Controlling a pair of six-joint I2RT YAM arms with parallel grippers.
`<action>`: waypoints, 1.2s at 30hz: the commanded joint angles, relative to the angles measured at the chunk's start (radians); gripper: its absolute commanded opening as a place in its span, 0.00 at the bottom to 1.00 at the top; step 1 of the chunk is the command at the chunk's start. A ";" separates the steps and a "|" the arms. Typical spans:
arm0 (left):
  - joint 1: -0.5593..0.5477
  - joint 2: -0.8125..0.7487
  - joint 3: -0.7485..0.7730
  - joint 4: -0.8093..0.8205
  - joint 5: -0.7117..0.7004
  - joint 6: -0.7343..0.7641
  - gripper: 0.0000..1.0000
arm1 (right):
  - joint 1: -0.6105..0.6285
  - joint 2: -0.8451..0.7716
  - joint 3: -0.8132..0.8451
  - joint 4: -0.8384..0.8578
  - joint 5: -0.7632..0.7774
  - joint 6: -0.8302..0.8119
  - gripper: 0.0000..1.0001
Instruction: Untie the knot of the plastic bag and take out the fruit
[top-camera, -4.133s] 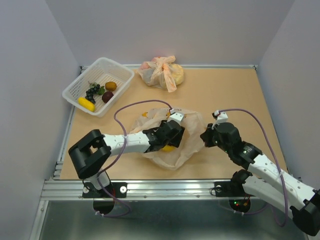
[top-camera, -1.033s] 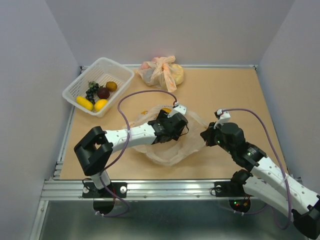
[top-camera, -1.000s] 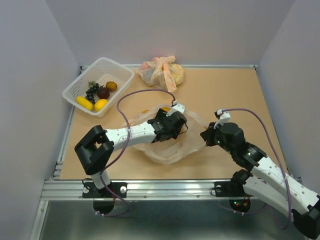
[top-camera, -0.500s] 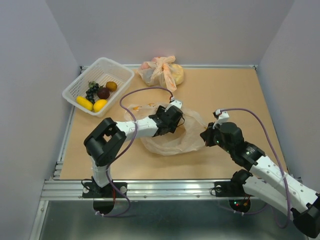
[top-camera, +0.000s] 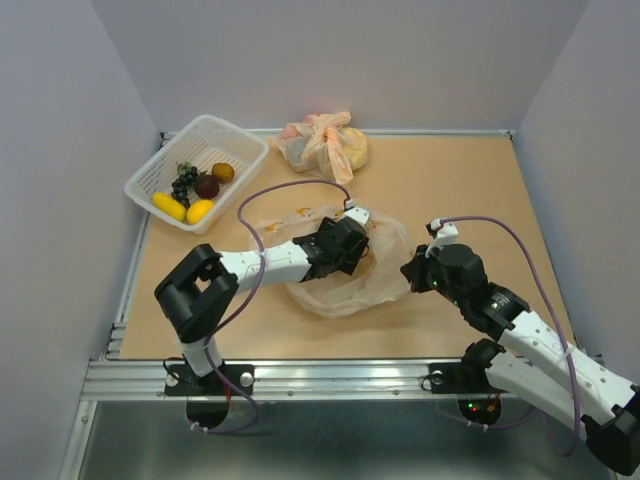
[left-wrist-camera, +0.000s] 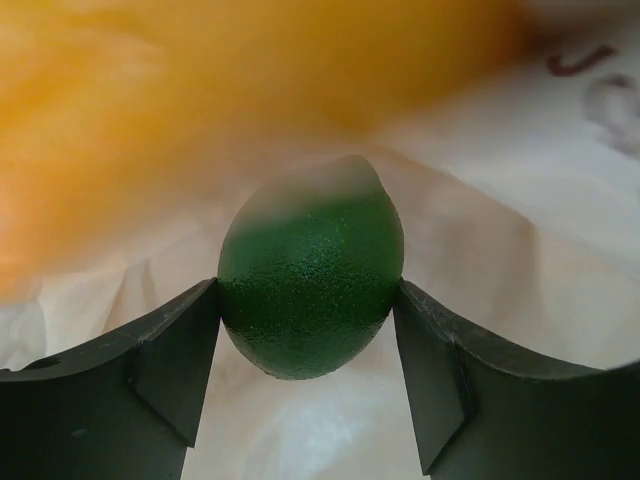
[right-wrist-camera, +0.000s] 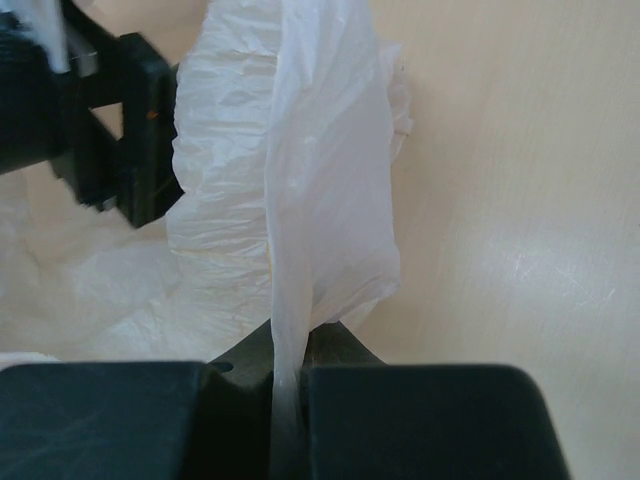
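Gripping green lime (left-wrist-camera: 311, 272) with left gripper (left-wrist-camera: 308, 305), deep inside plastic bag (top-camera: 350, 292), ready for lifting out. Pinching its rim tight with right gripper (right-wrist-camera: 288, 366), holding mouth open.

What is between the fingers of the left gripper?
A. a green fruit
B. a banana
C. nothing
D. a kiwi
A: in the left wrist view, the fingers of the left gripper press both sides of the green fruit, inside the bag.
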 joint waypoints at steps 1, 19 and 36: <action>-0.072 -0.183 -0.009 -0.026 0.043 -0.014 0.01 | 0.004 -0.010 0.053 0.007 0.034 -0.015 0.00; 0.249 -0.641 0.181 -0.254 0.003 -0.097 0.02 | 0.004 -0.044 0.071 0.007 0.072 -0.030 0.00; 0.923 -0.202 0.209 -0.035 0.011 -0.140 0.11 | 0.004 -0.056 0.179 0.013 0.114 -0.122 0.00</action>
